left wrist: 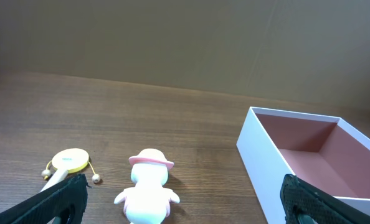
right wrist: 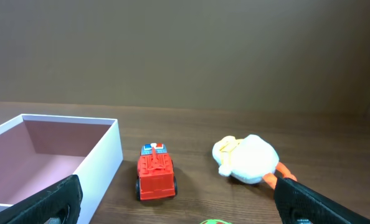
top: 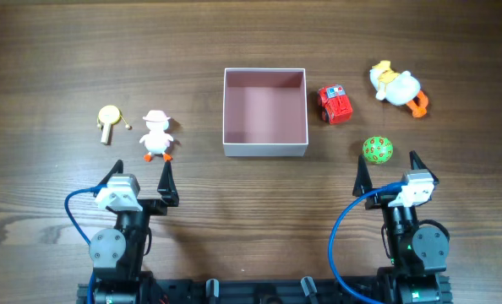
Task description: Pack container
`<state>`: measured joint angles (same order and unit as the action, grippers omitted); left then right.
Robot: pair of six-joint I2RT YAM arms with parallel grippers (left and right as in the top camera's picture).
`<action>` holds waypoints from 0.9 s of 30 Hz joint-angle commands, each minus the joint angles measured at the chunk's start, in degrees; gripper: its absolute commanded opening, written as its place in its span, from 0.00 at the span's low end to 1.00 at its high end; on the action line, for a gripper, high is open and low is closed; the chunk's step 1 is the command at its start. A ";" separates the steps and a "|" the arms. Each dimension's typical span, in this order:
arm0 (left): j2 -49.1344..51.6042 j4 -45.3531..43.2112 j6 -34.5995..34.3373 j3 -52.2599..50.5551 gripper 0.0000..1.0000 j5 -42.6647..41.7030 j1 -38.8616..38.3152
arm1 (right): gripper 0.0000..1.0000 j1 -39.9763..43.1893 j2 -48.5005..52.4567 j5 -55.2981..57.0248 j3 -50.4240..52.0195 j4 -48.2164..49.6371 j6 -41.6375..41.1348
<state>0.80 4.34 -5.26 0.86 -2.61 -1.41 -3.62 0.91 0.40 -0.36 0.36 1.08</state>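
The container [top: 264, 148] is a square shallow white box with a dull pink inside, empty, at the table's middle; it also shows in the left wrist view [left wrist: 260, 158] and the right wrist view [right wrist: 101, 158]. Left of it stand a white duck toy with a pink hat [top: 157, 135] [left wrist: 149, 190] and a yellow rattle drum [top: 109, 120] [left wrist: 66, 163]. Right of it are a red toy truck [top: 335, 104] [right wrist: 156, 173], a white plush duck [top: 396, 86] [right wrist: 247, 160] and a green ball [top: 377, 149] [right wrist: 213, 221]. My left gripper [top: 139, 175] [left wrist: 182, 208] and right gripper [top: 390, 167] [right wrist: 179, 208] are open and empty.
The wooden table [top: 251, 34] carries everything. A brown wall [left wrist: 185, 37] rises behind the table's far edge. Blue cables run along both arm bases at the near edge.
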 commanded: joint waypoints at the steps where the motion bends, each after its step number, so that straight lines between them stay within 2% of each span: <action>1: 0.02 0.00 0.50 -0.55 1.00 0.57 0.46 | 1.00 -0.07 0.02 -0.48 0.02 0.04 -1.14; 22: 0.02 0.00 0.50 -0.55 1.00 0.57 0.46 | 1.00 -0.07 0.02 -2.01 0.02 -0.09 -3.08; 24: 0.02 0.00 0.50 -0.55 1.00 0.57 0.46 | 1.00 -0.07 0.02 -2.05 0.02 -0.09 -5.09; 27: 0.02 0.02 0.50 -0.55 1.00 0.57 0.46 | 1.00 -0.07 0.02 -5.18 0.02 -0.20 -15.39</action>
<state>0.80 4.34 -5.23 0.86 -2.61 -1.41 -3.62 0.91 -0.86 -0.36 0.34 -3.51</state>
